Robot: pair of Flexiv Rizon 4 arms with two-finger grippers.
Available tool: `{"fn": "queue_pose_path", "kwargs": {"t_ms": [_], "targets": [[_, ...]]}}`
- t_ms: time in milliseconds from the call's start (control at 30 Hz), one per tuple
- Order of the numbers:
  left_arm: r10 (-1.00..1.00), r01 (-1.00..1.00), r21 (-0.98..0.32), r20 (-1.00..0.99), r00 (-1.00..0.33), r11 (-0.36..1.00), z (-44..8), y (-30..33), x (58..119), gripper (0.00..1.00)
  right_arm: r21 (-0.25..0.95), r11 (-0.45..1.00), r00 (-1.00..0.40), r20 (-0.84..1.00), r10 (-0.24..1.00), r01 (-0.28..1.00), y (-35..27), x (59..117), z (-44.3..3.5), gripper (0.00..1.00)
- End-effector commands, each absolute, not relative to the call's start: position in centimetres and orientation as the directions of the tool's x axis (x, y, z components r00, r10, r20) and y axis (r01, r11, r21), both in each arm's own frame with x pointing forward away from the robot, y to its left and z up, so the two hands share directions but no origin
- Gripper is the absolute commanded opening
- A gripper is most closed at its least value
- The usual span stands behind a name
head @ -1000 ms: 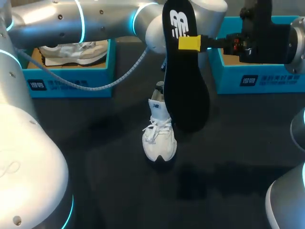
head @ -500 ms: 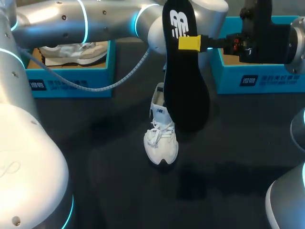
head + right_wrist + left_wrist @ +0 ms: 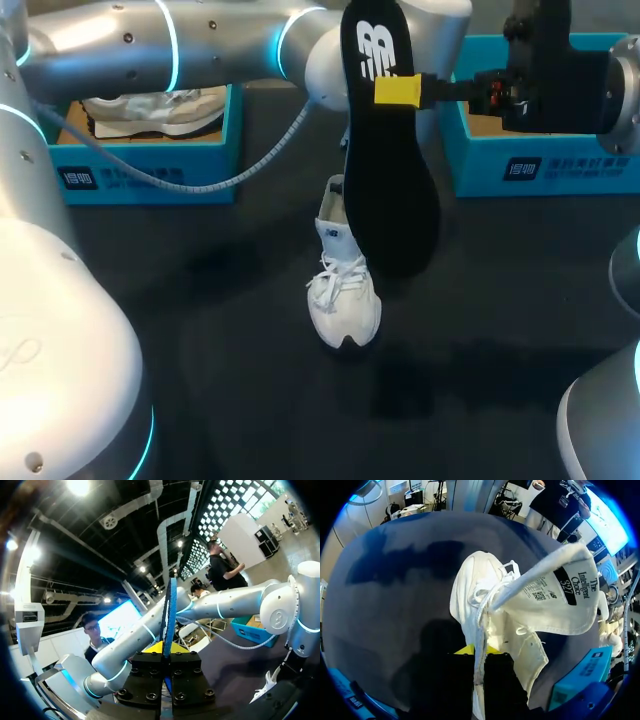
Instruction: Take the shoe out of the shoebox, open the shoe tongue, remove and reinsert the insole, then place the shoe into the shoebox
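A white shoe stands on the dark table, toe toward the front. Above it hangs the black insole, upright, with my right gripper shut on its edge. In the right wrist view the insole shows edge-on between the yellow tips of my right gripper. My left gripper is shut on the side edge of the shoe's opening. The tongue is folded out and up, label showing. In the head view the insole hides my left gripper.
A blue shoebox at the back left holds a second pale shoe. Another blue shoebox stands at the back right, under my right arm. My left arm spans the back of the table.
The shoe has slid a little toward the front and right, with its heel end turning slightly. The insole and my right gripper have kept still.
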State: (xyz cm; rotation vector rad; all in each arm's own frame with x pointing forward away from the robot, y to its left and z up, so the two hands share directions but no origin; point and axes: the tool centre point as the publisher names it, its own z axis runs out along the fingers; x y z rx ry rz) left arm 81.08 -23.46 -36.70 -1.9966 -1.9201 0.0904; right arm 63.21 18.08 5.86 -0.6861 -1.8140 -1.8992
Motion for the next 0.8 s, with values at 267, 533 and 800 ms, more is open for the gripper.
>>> {"fn": "queue_pose_path", "kwargs": {"t_ms": [267, 533, 800], "targets": [[0.979, 0.961, -0.275, 0.194, 0.068, -0.012, -35.2, -21.8, 78.9, 0.00, 0.787, -0.054, -0.786, 0.617, 0.037, 0.615, 18.5, 63.4, 5.9, 0.00], [0.983, 0.968, -0.252, 0.173, 0.056, -0.011, -34.0, -20.6, 78.2, 0.00, 0.787, -0.054, -0.786, 0.617, 0.037, 0.615, 18.5, 63.4, 5.9, 0.00], [0.984, 0.970, -0.242, 0.169, 0.053, -0.011, -33.5, -19.7, 77.4, 0.00, 0.787, -0.054, -0.786, 0.617, 0.037, 0.615, 18.5, 63.4, 5.9, 0.00]]}}
